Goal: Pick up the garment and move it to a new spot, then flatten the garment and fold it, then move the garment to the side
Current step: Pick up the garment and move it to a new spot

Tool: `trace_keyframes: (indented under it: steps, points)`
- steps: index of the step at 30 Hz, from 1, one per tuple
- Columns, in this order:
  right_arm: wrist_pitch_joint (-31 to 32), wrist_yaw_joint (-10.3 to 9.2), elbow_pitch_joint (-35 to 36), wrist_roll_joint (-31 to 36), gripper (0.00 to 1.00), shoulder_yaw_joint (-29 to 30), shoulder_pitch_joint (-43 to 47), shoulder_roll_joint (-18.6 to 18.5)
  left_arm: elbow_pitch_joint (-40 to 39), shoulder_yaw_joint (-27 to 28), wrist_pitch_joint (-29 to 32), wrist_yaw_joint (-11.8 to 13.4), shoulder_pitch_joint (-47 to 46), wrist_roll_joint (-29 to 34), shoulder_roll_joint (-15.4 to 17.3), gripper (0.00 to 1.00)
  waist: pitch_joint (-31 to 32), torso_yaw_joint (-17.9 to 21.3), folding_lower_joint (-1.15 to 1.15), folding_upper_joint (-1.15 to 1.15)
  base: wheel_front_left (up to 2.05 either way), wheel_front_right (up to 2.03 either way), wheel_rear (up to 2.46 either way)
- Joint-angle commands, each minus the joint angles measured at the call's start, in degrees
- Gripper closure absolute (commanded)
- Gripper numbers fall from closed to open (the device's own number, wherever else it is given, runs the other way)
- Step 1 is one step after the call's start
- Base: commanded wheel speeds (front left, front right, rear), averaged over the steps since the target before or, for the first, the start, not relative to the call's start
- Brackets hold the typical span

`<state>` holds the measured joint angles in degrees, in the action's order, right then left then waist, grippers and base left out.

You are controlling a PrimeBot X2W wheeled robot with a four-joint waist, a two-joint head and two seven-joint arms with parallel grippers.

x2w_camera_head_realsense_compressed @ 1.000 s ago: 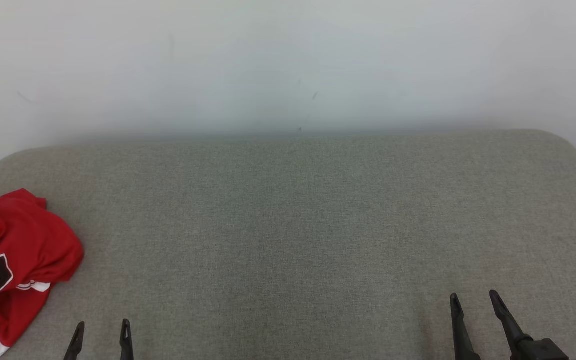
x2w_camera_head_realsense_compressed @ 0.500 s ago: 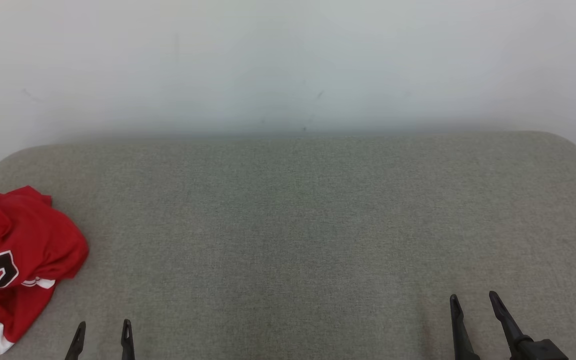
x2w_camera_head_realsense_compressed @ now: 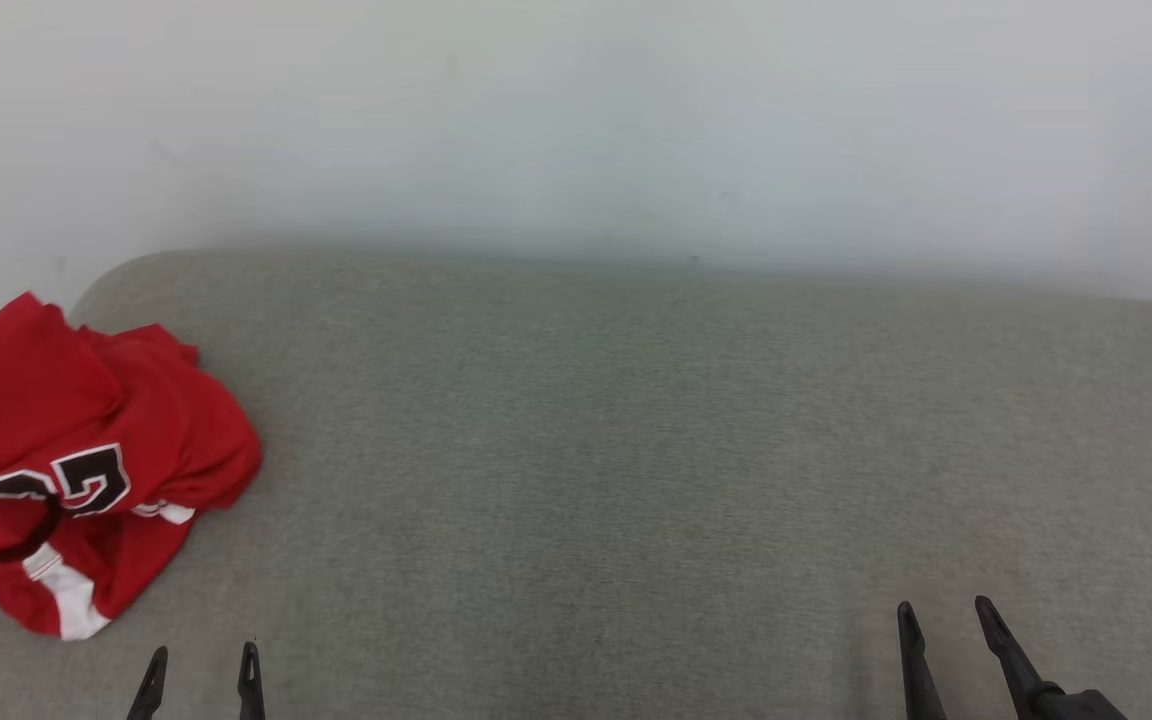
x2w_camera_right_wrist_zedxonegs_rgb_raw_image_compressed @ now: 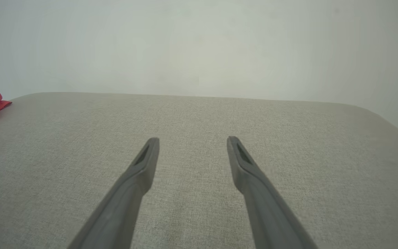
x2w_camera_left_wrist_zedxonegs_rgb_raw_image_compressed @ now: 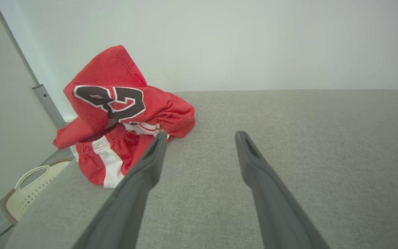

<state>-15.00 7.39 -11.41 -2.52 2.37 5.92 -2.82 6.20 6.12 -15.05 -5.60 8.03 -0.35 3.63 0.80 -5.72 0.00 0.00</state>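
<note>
The garment, a red jersey with white trim and a dark number, is seen crumpled in a heap at the left end of the grey cushion, close to its left edge. Part of the heap is raised into a peak, and the number is shown on a fold across its front.

The left gripper is held open, its two fingers spread with nothing between them, low over the front of the cushion. The garment is found ahead of it and to its left, near but apart.

The right gripper is likewise held wide apart and empty, over the right part of the cushion, well apart from the garment.

A pale wall is seen behind the cushion. In the left wrist view, a white perforated basket is seen on the floor beyond the cushion's left edge, and a grey pole is seen behind the garment.
</note>
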Motion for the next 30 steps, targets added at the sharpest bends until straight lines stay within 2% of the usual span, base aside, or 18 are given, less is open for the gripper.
trace_keyframes:
  steps: [1, 10, 17, 24, 30]
  points:
    - [-0.24, 0.19, 0.1, -0.39, 0.0, 0.06, 0.15, -0.11, 0.14, 0.32, -0.23, -0.18, -0.14, -0.26, 0.26, 0.0, -0.05, -3.16, 0.0, 0.0, 0.0, 0.0, 0.0]
    - [-0.24, 0.19, -0.08, -0.47, 0.0, 0.0, 1.24, -0.1, 0.46, -0.07, -0.23, -0.54, -0.35, -0.11, 0.51, 0.0, 0.19, -11.02, 0.0, 0.0, 0.0, 0.0, 0.0]
    - [-0.24, 0.19, 0.01, -0.8, 0.0, -0.44, 1.45, -0.11, 0.53, 0.67, -0.23, -0.62, 1.37, -0.47, 0.75, 0.0, 0.57, -15.65, 0.0, 0.0, 0.0, 0.0, 0.0]
    - [-0.24, 0.19, -0.08, -0.59, 0.0, -0.71, 2.05, -0.1, 0.6, 1.18, -0.23, -0.81, 1.1, -0.72, 0.48, 0.0, 0.77, -19.08, 0.0, 0.0, 0.0, 0.0, 0.0]
    - [-0.24, 0.19, -0.3, -0.8, 0.0, -0.88, 1.99, -0.1, 0.65, 1.97, -0.23, -0.83, 1.24, -0.77, 0.28, 0.0, 0.92, -20.33, 0.0, 0.0, 0.0, 0.0, 0.0]
